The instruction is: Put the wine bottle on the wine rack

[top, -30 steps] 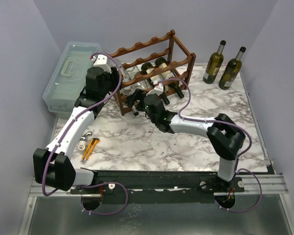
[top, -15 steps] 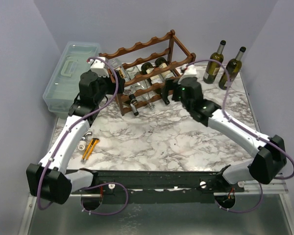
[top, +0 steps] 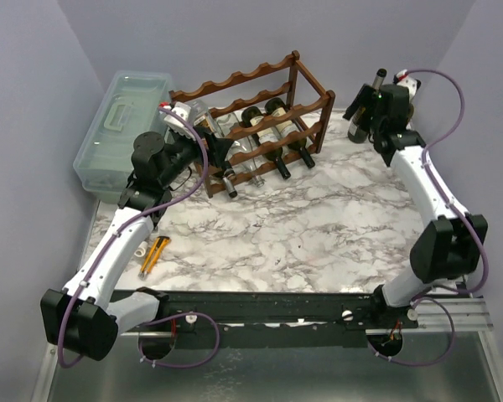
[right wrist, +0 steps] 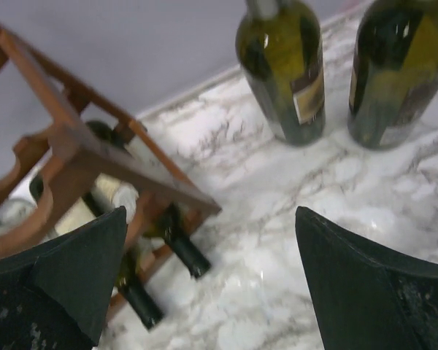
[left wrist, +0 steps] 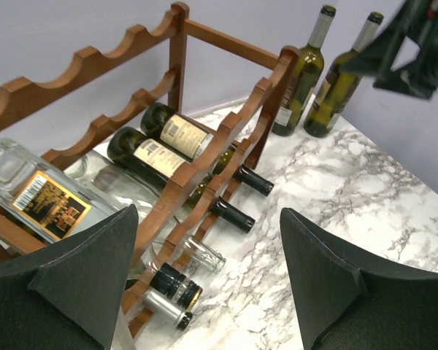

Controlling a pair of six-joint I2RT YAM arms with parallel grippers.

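Lining up on the bottle [right wrist: 285, 65] means bringing the jaws square around its body, clear of its neighbour [right wrist: 398, 73] just beside it. Both stand upright at the counter's [top: 318, 226] far right corner, apart from the rack [top: 235, 81]. The right hand [right wrist: 208, 248] hovers in front of them, tilted down, spread wide and empty. The left hand [left wrist: 208, 211], by the rack's left end, is likewise spread and holds nothing.

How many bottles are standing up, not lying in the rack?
2. One green bottle and a second green bottle stand side by side on the marble table at its far right corner, beside the wooden rack. No third shows there.
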